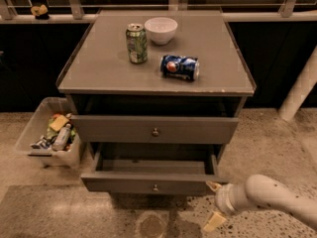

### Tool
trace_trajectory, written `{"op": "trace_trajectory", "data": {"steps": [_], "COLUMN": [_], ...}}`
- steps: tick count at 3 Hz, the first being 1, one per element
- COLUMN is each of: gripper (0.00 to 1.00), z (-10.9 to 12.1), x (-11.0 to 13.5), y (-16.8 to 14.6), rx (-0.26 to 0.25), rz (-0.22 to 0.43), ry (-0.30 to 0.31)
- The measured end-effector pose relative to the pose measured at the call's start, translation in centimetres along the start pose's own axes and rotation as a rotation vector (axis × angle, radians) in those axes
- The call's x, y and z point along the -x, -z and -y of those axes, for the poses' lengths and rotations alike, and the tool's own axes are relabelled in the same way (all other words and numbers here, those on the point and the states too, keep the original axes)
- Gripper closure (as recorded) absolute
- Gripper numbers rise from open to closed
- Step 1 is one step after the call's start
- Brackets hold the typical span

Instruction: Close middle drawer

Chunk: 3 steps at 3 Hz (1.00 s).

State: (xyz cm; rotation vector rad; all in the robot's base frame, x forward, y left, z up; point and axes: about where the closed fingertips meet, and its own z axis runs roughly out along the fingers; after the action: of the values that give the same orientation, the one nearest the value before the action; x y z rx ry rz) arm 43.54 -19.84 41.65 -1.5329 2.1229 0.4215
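Drawer duty at a grey cabinet (99, 68): the robot's gripper (214, 205) hangs low at the right front corner of the middle drawer (119, 184), its two cream fingers (213, 223) spread wide and holding nothing. Whether the upper finger touches the panel's corner cannot be told.

The middle drawer is the lowest one in view, pulled well out from the cabinet below the upper drawer (198, 129). It is grey, with a wide, shallow, bare tray (153, 165), a slim flat front panel and a small round metal knob (155, 187) at centre.

Closing it cleanly probably calls for shifting the gripper leftward toward the knob, setting it flat against the panel and pushing straight back along the line of the runners. A shove from the corner could skew the drawer and make it bind. The fingers are best kept below the panel's top edge, so they do not catch under the upper drawer's taller front.

On top stand a green can (136, 43) and a white bowl (161, 29), with a blue Pepsi can (180, 67) lying on its side.
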Motion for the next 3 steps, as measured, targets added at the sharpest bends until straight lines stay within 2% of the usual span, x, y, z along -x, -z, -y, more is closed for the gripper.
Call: {"op": "trace_trajectory", "data": {"steps": [2, 3], "gripper": [0.0, 0.0], "z": [7.8, 7.8], "x": [4.5, 4.5], "y": [-0.3, -0.3], "rx": [-0.098, -0.098], "rz": [0.075, 0.075], "ry": [-0.049, -0.049]}}
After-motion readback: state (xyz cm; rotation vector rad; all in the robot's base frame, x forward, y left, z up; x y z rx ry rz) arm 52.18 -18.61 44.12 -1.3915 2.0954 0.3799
